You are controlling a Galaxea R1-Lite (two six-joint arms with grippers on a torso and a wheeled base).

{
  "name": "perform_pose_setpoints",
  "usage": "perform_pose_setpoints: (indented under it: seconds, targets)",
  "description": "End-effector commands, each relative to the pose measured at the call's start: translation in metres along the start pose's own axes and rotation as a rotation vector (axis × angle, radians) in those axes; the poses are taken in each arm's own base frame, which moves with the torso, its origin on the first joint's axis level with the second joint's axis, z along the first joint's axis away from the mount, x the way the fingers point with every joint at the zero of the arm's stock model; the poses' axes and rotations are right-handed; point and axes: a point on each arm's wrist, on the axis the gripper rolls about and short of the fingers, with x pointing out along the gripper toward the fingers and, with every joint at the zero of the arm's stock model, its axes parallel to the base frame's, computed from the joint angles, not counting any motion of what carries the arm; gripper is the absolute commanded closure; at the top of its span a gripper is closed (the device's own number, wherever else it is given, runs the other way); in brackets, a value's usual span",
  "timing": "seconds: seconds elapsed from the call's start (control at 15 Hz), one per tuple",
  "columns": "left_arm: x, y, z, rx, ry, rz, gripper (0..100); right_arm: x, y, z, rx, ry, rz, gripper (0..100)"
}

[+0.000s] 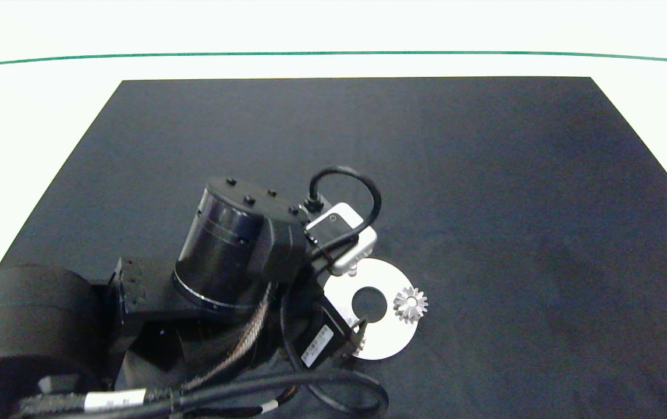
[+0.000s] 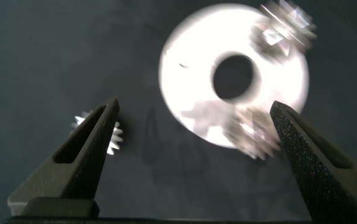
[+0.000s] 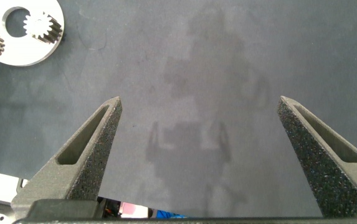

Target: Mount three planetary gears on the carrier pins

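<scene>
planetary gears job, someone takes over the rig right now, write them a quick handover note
Left gripper: open, empty, hovering over the near edge of the white disc.
Right gripper: open, empty, off over bare mat, away from the disc.
Done: two gears sit on the disc, one at its right edge, one at its near edge.
Left: the third gear lies on the mat beside the disc; pick it up and fit it on the remaining pin, which is at the disc's far edge.
</scene>
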Motion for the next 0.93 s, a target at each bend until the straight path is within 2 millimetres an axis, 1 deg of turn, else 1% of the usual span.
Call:
perform_pose_setpoints:
  seconds: [0.07, 0.2, 0.4, 0.67, 0.93]
  targets:
    - [0.013, 0.013, 0.001, -0.014, 0.042, 0.038, 0, 0.0, 0.0, 0.0, -0.004, 0.004, -0.001, 0]
    - [0.025, 0.016, -0.006, -0.024, 0.09, 0.049, 0, 0.0, 0.0, 0.0, -0.003, 0.003, 0.0, 0]
    - [0.043, 0.034, -0.014, -0.049, 0.138, 0.1, 0, 0.0, 0.0, 0.0, -0.002, 0.003, 0.002, 0]
    - [0.044, 0.05, -0.012, -0.062, 0.136, 0.141, 0, 0.0, 0.0, -0.001, -0.004, 0.004, 0.003, 0]
    - [0.041, 0.063, -0.02, -0.07, 0.183, 0.164, 0, 0.0, 0.0, -0.001, -0.003, 0.003, 0.005, 0]
